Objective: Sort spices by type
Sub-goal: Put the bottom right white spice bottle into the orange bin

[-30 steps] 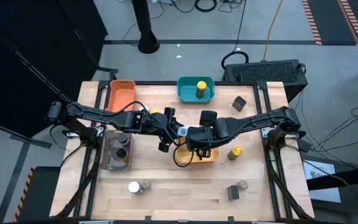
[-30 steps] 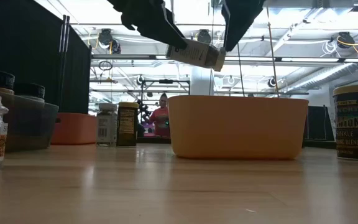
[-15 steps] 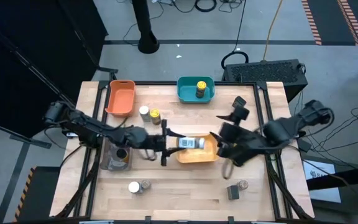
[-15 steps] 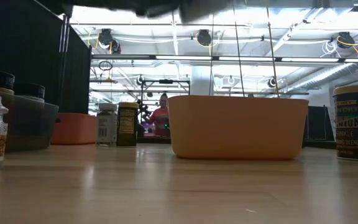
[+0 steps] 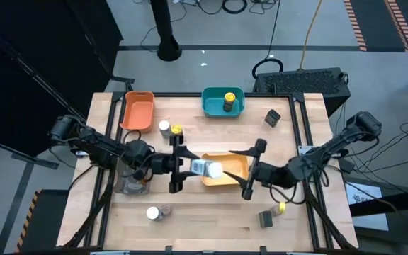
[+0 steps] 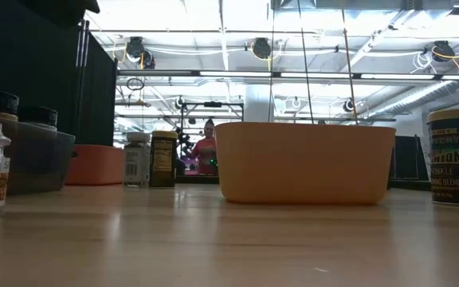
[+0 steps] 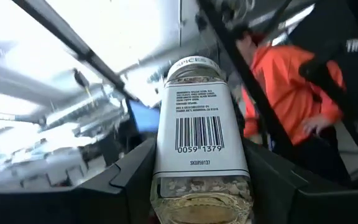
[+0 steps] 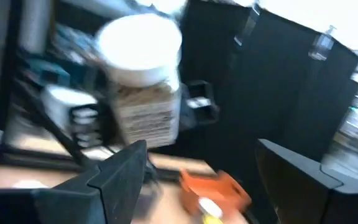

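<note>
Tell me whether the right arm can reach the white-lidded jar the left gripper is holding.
Probably yes: the right gripper stands open just beside the white-lidded jar, nothing between them, while the left gripper holds it over the yellow bin.

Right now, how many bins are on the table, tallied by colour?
Orange bin: 1
Teal bin: 1
Yellow bin: 1
Grey bin: 1
Total: 4

An overhead camera looks straight down on the whole desk [image 5: 211,219] and both arms. A second, at desk height, faces level across the yellow bin [image 6: 305,162] into the room. Each wrist camera looks close along its own fingers; both frame the white-lidded jar [image 7: 202,130], also visible from overhead.
</note>
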Robot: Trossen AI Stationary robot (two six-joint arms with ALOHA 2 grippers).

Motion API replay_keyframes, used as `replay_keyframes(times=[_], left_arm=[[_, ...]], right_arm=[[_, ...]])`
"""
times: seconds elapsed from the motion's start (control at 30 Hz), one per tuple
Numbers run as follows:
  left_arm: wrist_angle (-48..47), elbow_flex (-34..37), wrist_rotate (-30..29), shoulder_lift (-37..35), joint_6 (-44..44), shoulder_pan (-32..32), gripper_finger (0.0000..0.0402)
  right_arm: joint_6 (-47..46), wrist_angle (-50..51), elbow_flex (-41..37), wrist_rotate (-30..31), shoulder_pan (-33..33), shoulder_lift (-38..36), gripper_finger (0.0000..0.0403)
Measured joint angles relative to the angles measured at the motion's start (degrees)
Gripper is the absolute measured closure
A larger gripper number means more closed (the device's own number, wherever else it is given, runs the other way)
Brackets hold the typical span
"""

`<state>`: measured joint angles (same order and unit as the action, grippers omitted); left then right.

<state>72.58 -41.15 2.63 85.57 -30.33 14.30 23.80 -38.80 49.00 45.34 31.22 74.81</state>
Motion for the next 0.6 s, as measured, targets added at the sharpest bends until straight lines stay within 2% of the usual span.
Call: replay_keyframes(times=[0.13, 0.33, 0.6], left_arm=[[3.47, -0.02, 2.57, 0.02, 1.22, 0.23, 0.0197], [4.37, -0.07, 2.72, 0.86, 1.43, -0.84, 0.0197], [5.99, -2.28, 1.6, 4.0, 1.54, -2.82, 0.0197]], right_arm=[[-2.88, -6.83, -3.42, -12.84, -3.99, 0.18, 0.0117], [-2.38, -12.18, -3.31, -25.0, -8.69, 2.23, 0.0117], [-0.4, -16.73, -0.9, -29.32, -12.16, 7.31, 0.0117]])
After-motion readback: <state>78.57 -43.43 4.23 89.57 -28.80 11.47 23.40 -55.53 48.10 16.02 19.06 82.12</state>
